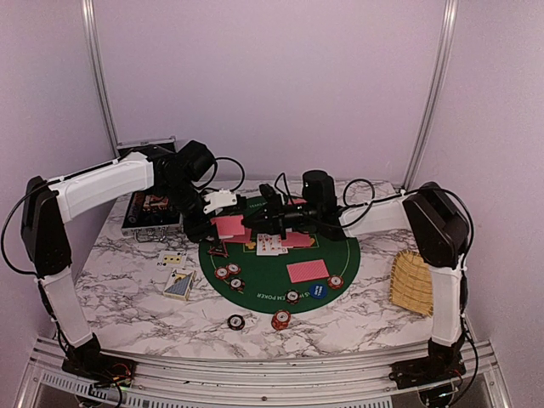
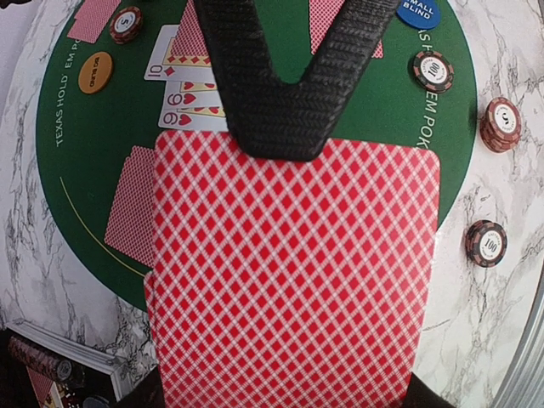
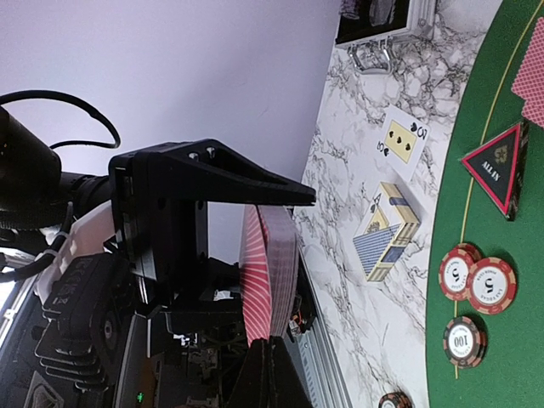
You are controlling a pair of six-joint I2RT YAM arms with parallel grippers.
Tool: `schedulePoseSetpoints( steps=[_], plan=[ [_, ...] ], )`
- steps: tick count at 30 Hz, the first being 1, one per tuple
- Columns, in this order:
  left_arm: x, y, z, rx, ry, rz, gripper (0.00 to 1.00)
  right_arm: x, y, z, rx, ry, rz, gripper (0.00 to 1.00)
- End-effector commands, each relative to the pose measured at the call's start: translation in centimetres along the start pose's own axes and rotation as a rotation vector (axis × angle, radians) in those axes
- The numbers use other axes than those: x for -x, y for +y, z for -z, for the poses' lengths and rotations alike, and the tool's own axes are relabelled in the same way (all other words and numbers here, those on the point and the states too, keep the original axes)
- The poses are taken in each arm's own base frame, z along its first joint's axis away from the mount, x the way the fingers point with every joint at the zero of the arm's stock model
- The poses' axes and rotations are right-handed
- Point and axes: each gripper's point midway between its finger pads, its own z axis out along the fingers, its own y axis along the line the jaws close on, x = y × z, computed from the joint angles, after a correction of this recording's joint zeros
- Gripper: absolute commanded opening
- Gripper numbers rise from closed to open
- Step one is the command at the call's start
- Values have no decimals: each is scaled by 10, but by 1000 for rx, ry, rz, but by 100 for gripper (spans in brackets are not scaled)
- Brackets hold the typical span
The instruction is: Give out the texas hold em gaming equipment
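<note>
What can be read

The green mat [image 2: 76, 170] carries "TEXAS HOLD'EM" along one edge and "EM POKER" along the other. The blue button [image 2: 418, 10] says "SMALL BLIND" and the orange button [image 2: 95, 72] says "BIG BLIND". Two dark chips [image 2: 432, 70] [image 2: 489, 245] are marked "100", and a red chip [image 2: 126, 21] is marked "5". The black triangle [image 3: 500, 166] reads "ALL IN". A face-up card [image 3: 404, 140] on the marble shows a 3.
</note>
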Motion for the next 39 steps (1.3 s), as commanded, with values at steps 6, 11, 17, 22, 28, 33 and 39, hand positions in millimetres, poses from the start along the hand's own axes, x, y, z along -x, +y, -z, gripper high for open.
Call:
schedulePoseSetpoints(
  steps=[6, 11, 17, 22, 28, 33, 39],
  plan=[
    [-11, 9, 0, 14, 20, 17, 0, 16, 21, 41, 31, -63, 33, 0],
    [-16, 14, -1, 15, 25, 31, 0, 21, 16, 67, 24, -104, 21, 0],
    [-18, 13, -3, 4, 23, 38, 0, 26, 13, 78, 30, -137, 10, 16],
    [-13, 14, -2, 1, 8, 46, 0, 21, 16, 39, -2, -71, 54, 54],
    [-8, 14, 0, 0, -6, 47, 0, 6, 8, -2, 7, 9, 39, 55],
    [-7, 14, 2, 2, -10, 43, 0, -2, 2, -21, 16, 48, 26, 51],
    [-6, 13, 3, 1, -14, 41, 0, -5, 2, -26, 32, 54, 19, 46]
  ],
)
